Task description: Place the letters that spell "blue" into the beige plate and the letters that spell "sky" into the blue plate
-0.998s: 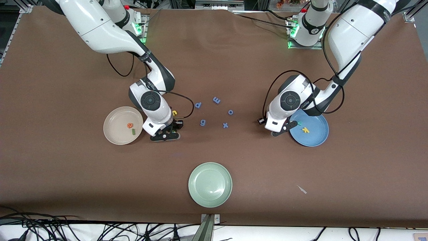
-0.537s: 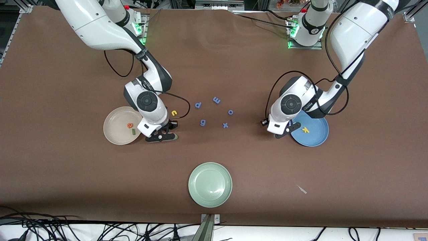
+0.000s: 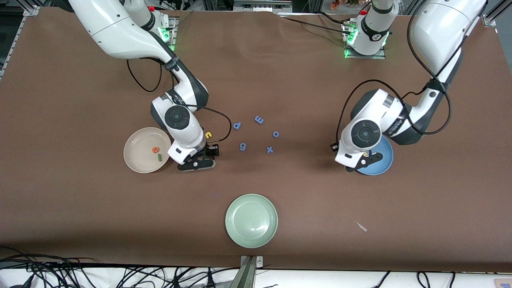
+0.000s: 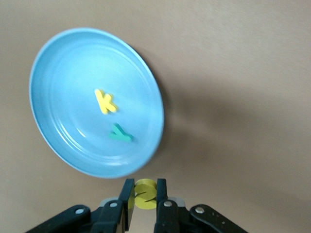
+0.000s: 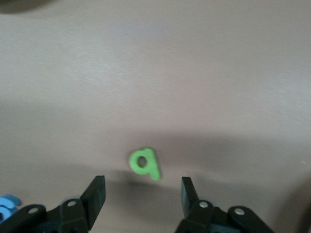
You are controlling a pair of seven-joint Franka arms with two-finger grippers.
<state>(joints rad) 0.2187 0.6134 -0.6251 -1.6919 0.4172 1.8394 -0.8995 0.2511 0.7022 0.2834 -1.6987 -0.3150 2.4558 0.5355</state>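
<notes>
The blue plate (image 4: 73, 73) holds a yellow k (image 4: 105, 101) and a teal y (image 4: 120, 133). My left gripper (image 4: 144, 187) is shut on the yellow s (image 4: 145, 195), just outside that plate's rim; in the front view this gripper (image 3: 362, 162) covers part of the blue plate (image 3: 382, 158). My right gripper (image 5: 142, 187) stands open over the brown table, with the green b (image 5: 144, 163) lying just off its fingertips. Beside that gripper (image 3: 196, 161), the beige plate (image 3: 138, 160) holds the orange e (image 3: 155, 150) and green l (image 3: 159, 157). The yellow u (image 3: 208, 135) lies on the table by the right wrist.
Blue-purple letters p (image 3: 237, 125), m (image 3: 259, 119), o (image 3: 276, 134), g (image 3: 243, 147) and x (image 3: 270, 150) lie mid-table between the arms. A pale green plate (image 3: 251, 220) sits nearer the front camera. A small white scrap (image 3: 361, 226) lies toward the left arm's end.
My right gripper has opened and the green b now lies free on the table. My left arm has shifted toward its own end of the table, carrying the yellow s along the blue plate.
</notes>
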